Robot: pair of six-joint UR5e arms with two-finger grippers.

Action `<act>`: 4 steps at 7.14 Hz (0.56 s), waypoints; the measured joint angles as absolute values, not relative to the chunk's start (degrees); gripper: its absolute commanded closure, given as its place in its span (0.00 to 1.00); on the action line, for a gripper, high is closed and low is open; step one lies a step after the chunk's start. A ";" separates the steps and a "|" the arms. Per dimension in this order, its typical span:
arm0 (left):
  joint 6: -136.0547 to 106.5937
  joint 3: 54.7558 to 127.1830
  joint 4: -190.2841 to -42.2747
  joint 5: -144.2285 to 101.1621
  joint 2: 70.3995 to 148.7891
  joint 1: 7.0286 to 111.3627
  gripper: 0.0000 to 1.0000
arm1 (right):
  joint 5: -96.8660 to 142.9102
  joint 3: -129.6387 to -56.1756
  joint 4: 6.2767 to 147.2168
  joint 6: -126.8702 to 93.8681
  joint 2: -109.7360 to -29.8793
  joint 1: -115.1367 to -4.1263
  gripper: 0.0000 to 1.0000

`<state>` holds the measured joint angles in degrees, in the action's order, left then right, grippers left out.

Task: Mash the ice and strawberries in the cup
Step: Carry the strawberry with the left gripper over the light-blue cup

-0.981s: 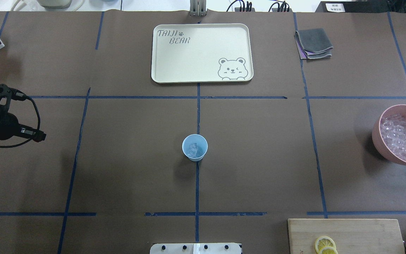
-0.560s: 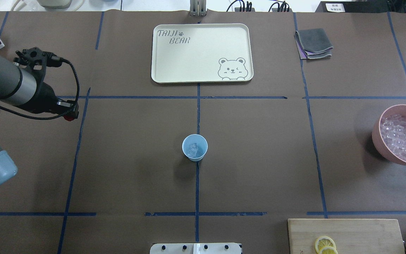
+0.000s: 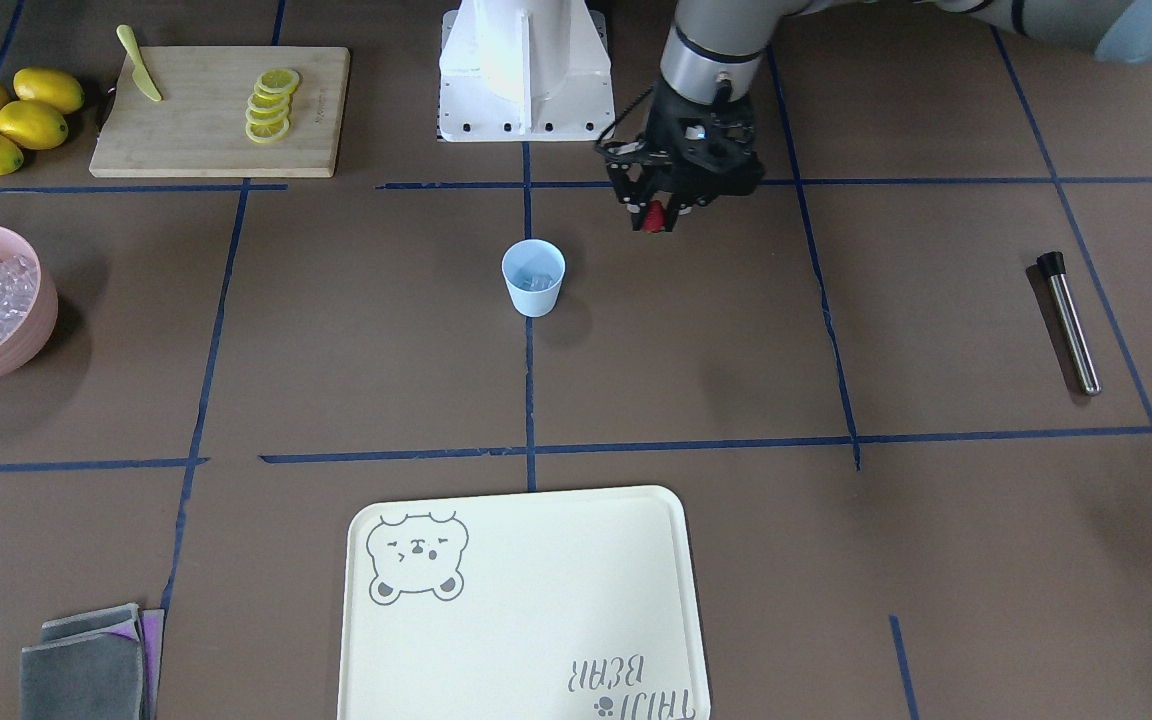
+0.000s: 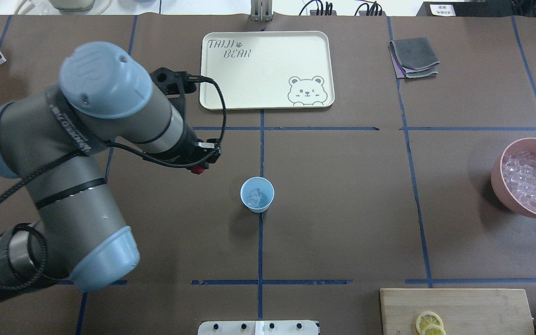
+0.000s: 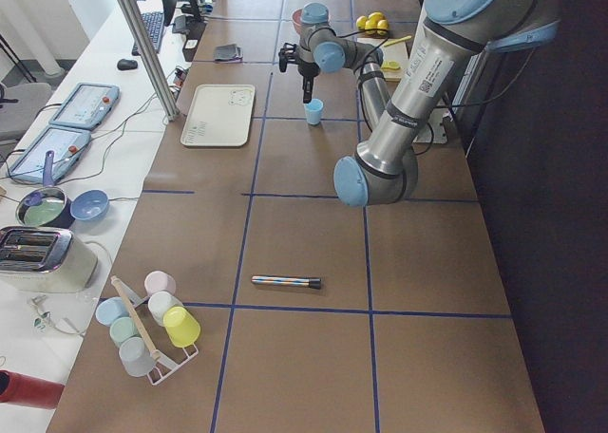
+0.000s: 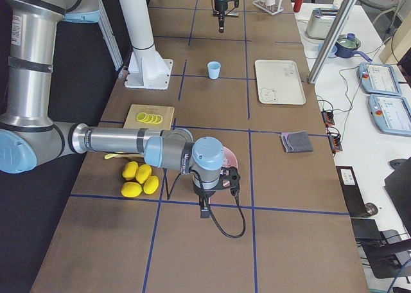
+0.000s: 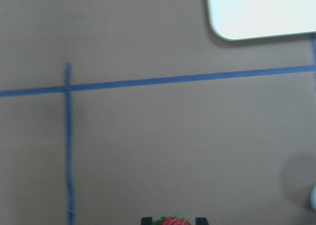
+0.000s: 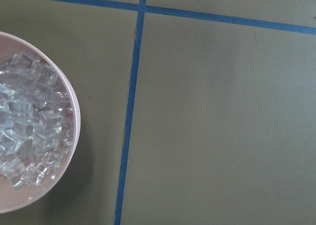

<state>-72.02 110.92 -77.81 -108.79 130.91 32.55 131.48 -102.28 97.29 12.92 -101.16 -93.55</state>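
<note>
The pale blue cup [image 4: 257, 194] stands at the table's centre with a few ice cubes [image 4: 256, 198] inside; it also shows in the front view [image 3: 534, 278]. My left gripper [image 4: 197, 168] is shut on the small red strawberry [image 3: 652, 221] and holds it above the table, left of the cup and slightly farther from my base. The left wrist view shows the strawberry [image 7: 171, 221] between the fingertips. My right gripper [image 6: 204, 209] shows only in the right side view, beside the pink bowl; I cannot tell whether it is open or shut.
A pink bowl [image 4: 498, 179] full of ice sits at the right edge. A cream tray [image 4: 265, 70] lies at the far centre, a grey cloth [image 4: 413, 56] far right. A cutting board [image 4: 482, 307] with lemon slices, lemons [image 3: 6, 120] and a metal muddler [image 3: 1068, 320] are also on the table.
My left arm has swung in from the table's left edge towards the centre, carrying the strawberry close to the cup. The cup has not moved.
</note>
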 measured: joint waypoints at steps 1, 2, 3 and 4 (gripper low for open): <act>-75.41 106.36 -77.63 -105.77 135.75 29.72 0.95 | 131.48 -102.21 97.30 12.92 -101.16 -93.53 0.00; -77.46 102.76 -77.63 -103.30 138.96 27.52 0.94 | 131.48 -102.17 97.30 12.92 -101.16 -93.52 0.00; -78.40 100.68 -77.66 -101.94 140.56 26.40 0.91 | 131.48 -102.12 97.30 12.92 -101.16 -93.52 0.00; -78.73 99.86 -77.68 -101.38 141.01 25.97 0.88 | 131.48 -102.08 97.29 12.92 -101.16 -93.53 0.00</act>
